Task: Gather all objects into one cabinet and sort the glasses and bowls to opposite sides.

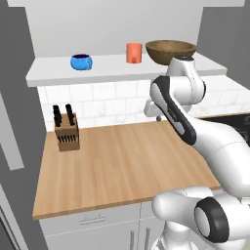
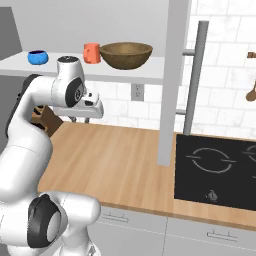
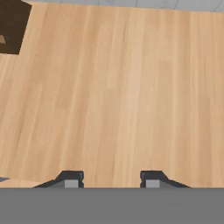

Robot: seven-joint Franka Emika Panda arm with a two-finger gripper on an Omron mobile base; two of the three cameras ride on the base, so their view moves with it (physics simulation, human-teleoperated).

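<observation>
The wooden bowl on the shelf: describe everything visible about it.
The wooden bowl is wide, round and brown, with a wood-like finish, a thin rim and a darker hollow inside. It stands upright on the white shelf floor, at the right end of the row. The orange cup stands close on its left; whether they touch cannot be told. The small blue bowl sits well apart, further left. Nothing lies inside it that can be seen.

End effector (image 3: 112, 180) pointing down, fingers parted, empty.
</observation>
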